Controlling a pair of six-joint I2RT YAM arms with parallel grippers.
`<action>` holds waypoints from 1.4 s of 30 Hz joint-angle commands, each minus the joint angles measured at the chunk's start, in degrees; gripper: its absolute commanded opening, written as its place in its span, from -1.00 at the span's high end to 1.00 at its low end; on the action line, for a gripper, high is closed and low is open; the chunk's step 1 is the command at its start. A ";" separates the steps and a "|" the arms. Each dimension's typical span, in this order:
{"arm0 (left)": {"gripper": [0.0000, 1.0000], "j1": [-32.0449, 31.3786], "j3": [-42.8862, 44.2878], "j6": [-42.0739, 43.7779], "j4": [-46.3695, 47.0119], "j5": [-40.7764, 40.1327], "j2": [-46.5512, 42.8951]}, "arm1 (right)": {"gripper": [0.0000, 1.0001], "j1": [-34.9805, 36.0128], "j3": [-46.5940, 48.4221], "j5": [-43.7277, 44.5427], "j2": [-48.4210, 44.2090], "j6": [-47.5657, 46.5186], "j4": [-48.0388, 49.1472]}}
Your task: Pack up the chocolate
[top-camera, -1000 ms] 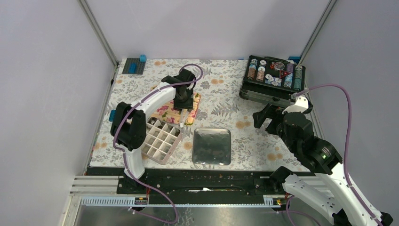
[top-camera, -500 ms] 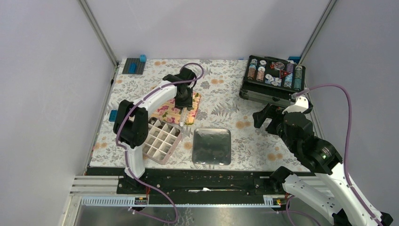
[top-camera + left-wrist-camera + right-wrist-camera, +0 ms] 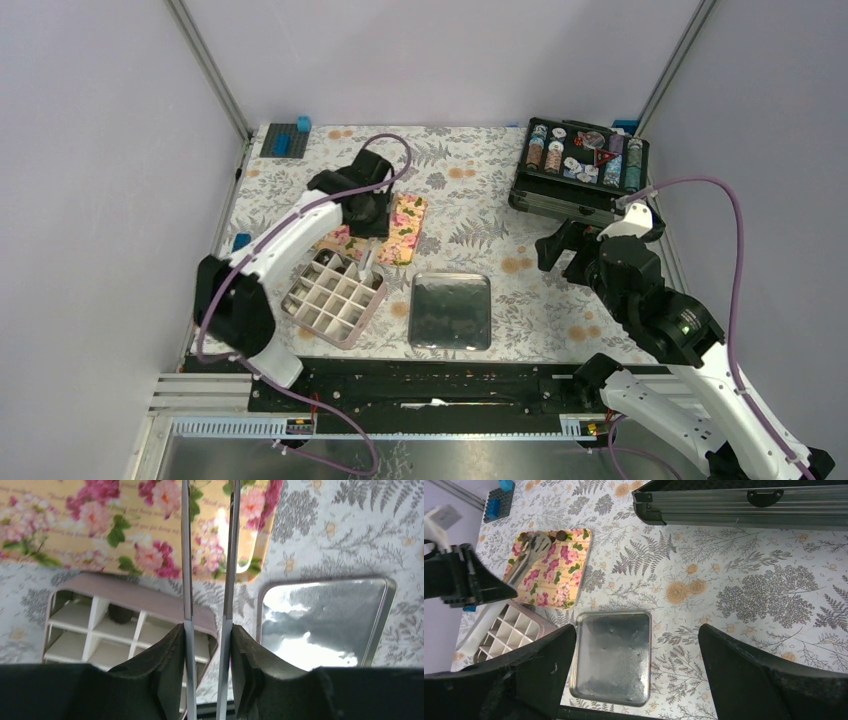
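Observation:
My left gripper (image 3: 368, 222) (image 3: 207, 630) is shut on metal tongs (image 3: 185, 555), which run up past the top of the left wrist view. In the right wrist view the tongs (image 3: 530, 550) reach over the floral tray (image 3: 559, 575), near two dark chocolate pieces (image 3: 560, 532) at its far edge. I cannot tell if the tips hold anything. One chocolate (image 3: 120, 613) lies in a cell of the pink gridded box (image 3: 150, 601) (image 3: 368, 315). My right gripper (image 3: 636, 645) (image 3: 560, 250) is open and empty, above the table to the right.
A shallow silver tin tray (image 3: 452, 310) (image 3: 611, 655) lies right of the box. A black case of poker chips (image 3: 580, 170) stands at the back right. A dark plate with blue bricks (image 3: 285, 140) is at the back left. A blue block (image 3: 240, 243) sits by the left edge.
My left arm has swung left and the gripper with the tongs has shifted left, from over the floral tray toward the box's far corner. The right arm has not moved.

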 commanded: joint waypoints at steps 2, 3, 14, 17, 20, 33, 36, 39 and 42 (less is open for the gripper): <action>0.62 0.32 -5.48 2.03 -3.72 -2.49 -11.33 | -0.97 -0.11 -0.05 0.26 1.34 0.72 2.64; 0.62 0.32 -6.81 1.87 -4.70 -2.96 -13.05 | -0.97 -0.08 0.07 0.33 1.46 0.72 2.75; 0.61 0.32 -11.81 -6.58 -18.30 -5.54 -28.60 | -0.97 -0.05 -0.72 -0.44 2.25 0.01 4.50; 0.60 0.32 -11.96 -9.33 -22.37 -7.54 -30.82 | -0.97 -0.09 -0.87 -0.70 2.33 -0.06 5.10; 0.58 0.32 -12.99 -11.17 -25.16 -8.79 -32.05 | -0.97 -0.13 -0.93 -1.00 2.40 -0.33 5.51; 0.56 0.32 -15.53 -16.72 -27.00 -13.87 -32.10 | -0.97 -0.18 -1.56 -0.73 0.37 -0.34 4.15; 0.55 0.32 -16.39 -16.96 -27.23 -12.45 -32.28 | -0.97 -0.09 -1.72 -0.80 0.25 -0.17 4.15; 0.56 0.32 -17.58 -17.97 -27.12 -11.66 -33.55 | -0.97 -0.11 -1.83 -1.10 0.53 -0.10 4.48; 0.56 0.32 -18.49 -18.91 -27.32 -12.63 -34.17 | -0.97 -0.06 -2.16 -1.47 0.87 -0.15 5.23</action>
